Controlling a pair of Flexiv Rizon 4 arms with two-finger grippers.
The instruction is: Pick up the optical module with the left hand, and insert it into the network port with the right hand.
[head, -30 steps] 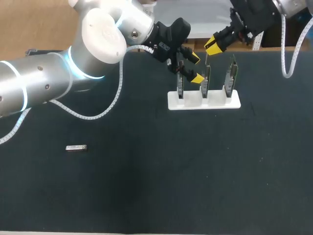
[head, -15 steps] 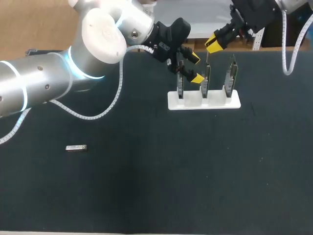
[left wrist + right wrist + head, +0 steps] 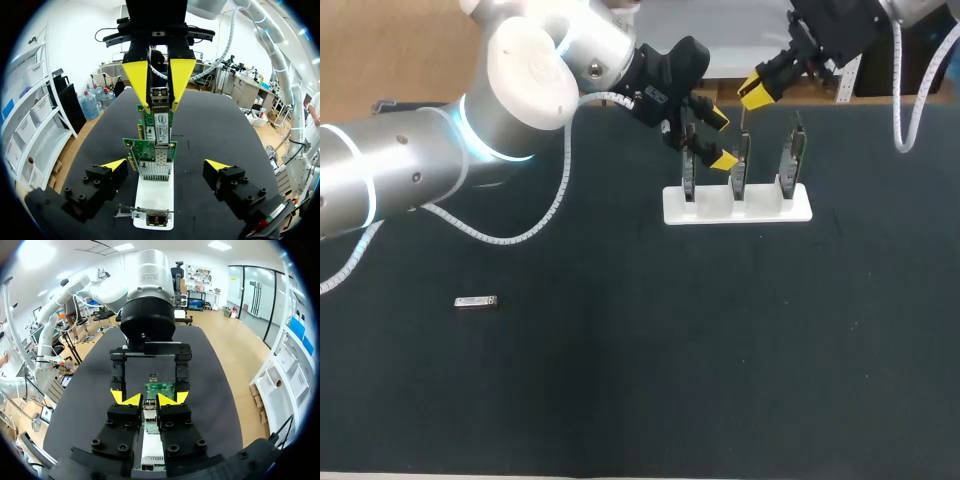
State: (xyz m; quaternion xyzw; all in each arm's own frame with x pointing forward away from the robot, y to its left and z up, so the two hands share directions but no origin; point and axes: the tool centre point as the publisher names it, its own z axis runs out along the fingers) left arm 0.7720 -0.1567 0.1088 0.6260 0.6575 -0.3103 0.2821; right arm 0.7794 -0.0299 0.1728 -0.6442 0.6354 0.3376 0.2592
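With my right hand (image 3: 757, 90) clamped on the silver metal optical module (image 3: 160, 112) above the green network card (image 3: 142, 146) and my left hand (image 3: 165, 167) open alongside, I judged a straight, square descent best.

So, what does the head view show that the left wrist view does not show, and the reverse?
Only the head view: a small silver part lying alone on the table, far from the white stand, and the three cards side by side. Only the left wrist view: the optical module held by the right gripper, its tip at a card's port. Both: the right gripper shut above the cards, the left gripper open near them.
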